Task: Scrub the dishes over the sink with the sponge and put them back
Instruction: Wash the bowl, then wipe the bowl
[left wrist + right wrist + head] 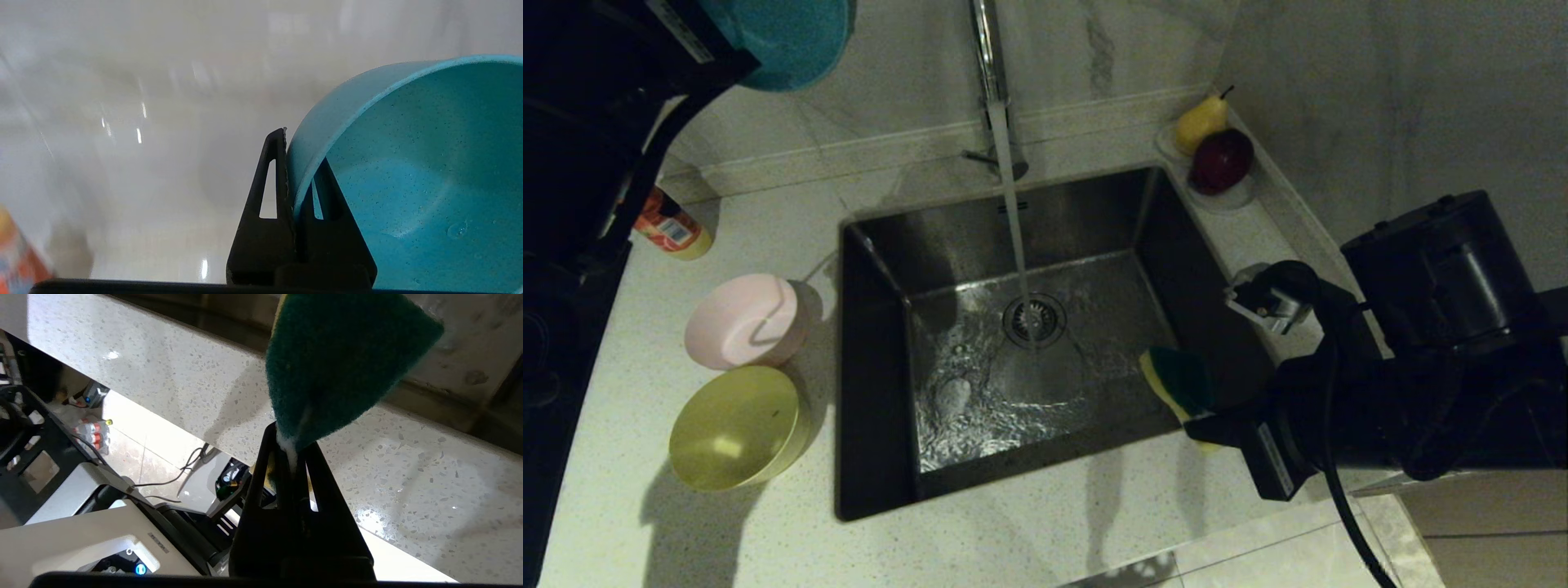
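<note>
Steel sink (pixel 882 269) fills the centre, tap running. Blue bowl (pixel 784 37) hangs high at far left, rim pinched by the left gripper (pixel 298 179). Sponge (pixel 1176 380), clamped in the right gripper (pixel 292 457), waits over the sink's right edge, well apart. Only the wrist views show either grip.

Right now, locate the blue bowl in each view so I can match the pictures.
Head view: blue bowl at the top left corner, held up by the left gripper.
Left wrist view: fills the right side, rim pinched between the fingers.
Right wrist view: not in it.
Shared landmark: the speckled countertop.
</note>
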